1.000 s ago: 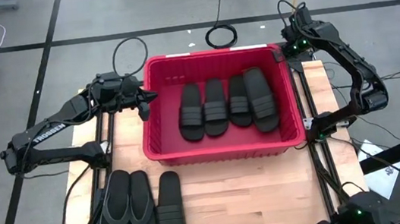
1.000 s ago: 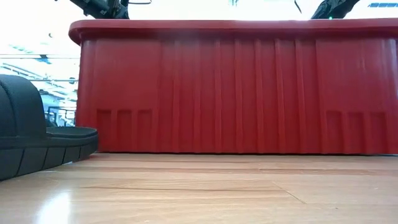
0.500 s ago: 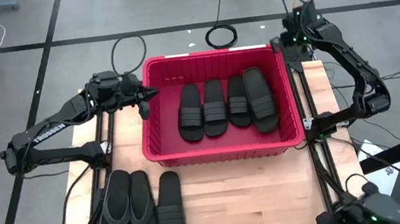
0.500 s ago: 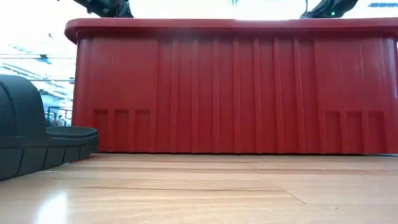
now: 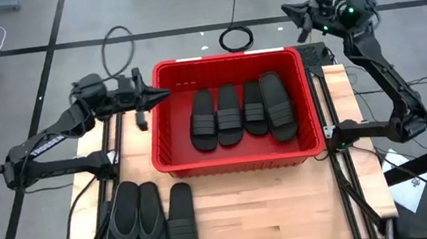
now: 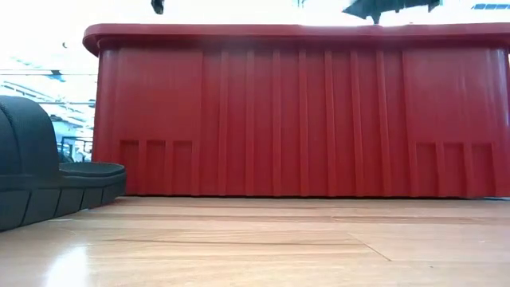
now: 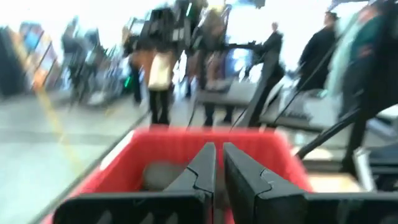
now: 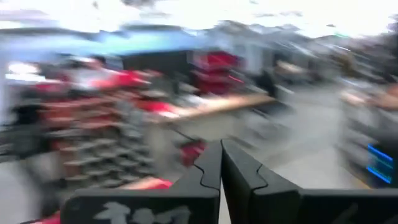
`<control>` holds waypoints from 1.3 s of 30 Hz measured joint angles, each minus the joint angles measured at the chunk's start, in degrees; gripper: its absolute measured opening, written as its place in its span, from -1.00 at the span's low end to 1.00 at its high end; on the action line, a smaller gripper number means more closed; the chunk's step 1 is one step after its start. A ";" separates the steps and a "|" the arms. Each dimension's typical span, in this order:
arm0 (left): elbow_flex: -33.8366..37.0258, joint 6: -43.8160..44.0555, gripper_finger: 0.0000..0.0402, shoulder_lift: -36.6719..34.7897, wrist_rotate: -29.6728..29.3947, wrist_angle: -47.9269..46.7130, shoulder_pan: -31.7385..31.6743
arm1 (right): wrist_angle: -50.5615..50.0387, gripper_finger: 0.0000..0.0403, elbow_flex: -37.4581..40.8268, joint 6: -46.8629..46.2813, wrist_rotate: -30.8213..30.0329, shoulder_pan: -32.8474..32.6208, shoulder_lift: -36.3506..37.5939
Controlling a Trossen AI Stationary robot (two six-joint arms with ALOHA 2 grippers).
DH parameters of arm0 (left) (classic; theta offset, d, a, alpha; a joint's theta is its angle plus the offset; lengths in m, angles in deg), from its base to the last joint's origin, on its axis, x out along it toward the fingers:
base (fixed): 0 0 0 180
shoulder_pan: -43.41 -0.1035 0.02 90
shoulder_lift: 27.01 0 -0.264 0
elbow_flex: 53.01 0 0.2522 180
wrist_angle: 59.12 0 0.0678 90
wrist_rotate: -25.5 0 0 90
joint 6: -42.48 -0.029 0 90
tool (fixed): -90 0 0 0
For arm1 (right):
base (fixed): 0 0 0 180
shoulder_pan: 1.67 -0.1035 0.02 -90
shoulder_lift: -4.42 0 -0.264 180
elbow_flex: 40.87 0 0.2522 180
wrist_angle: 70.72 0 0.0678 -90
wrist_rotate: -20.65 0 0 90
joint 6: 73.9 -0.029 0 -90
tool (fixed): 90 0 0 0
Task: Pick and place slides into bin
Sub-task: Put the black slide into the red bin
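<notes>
**Inspector A:** Slides first: we count four flat black rubber sandals with ribbed straps (image 5: 241,113) lying abreast on the floor of the large red slotted plastic bin (image 5: 168,133), toes toward six o'clock. They lie side by side, which we judge leaves floor free at the bin's nine o'clock side for more.

**Inspector B:** Agreed. Three remain on the pale wooden table (image 5: 274,210), at seven o'clock from the bin: two greyer thong flip-flops (image 5: 135,224) touching each other, and one black strapped slide (image 5: 181,220) just beside them. They lie in a row, tidy for pick-up.

**Inspector A:** Grippers?

**Inspector B:** We find the left gripper (image 5: 161,94) at the bin's ten o'clock corner, over the rim, fingers (image 7: 202,169) nearly together and holding nothing. The right gripper (image 5: 288,11) is raised beyond the one o'clock corner, fingers together, empty, well apart from any sandal.

**Inspector A:** We judge the task about half done; both arms stand clear of the bin's interior.
</notes>
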 joint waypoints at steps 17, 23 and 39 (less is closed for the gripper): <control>18.18 11.14 -1.00 -16.97 2.27 17.32 3.68 | -5.74 -1.00 -0.02 10.94 -21.04 -43.89 5.54; 19.74 15.14 -1.00 -19.28 -1.63 17.89 3.62 | -9.12 -1.00 -1.14 10.67 -22.87 -51.53 5.70; 19.74 22.18 -1.00 -17.86 -14.16 23.94 7.73 | -42.20 -1.00 -12.63 27.20 -26.49 -68.26 3.07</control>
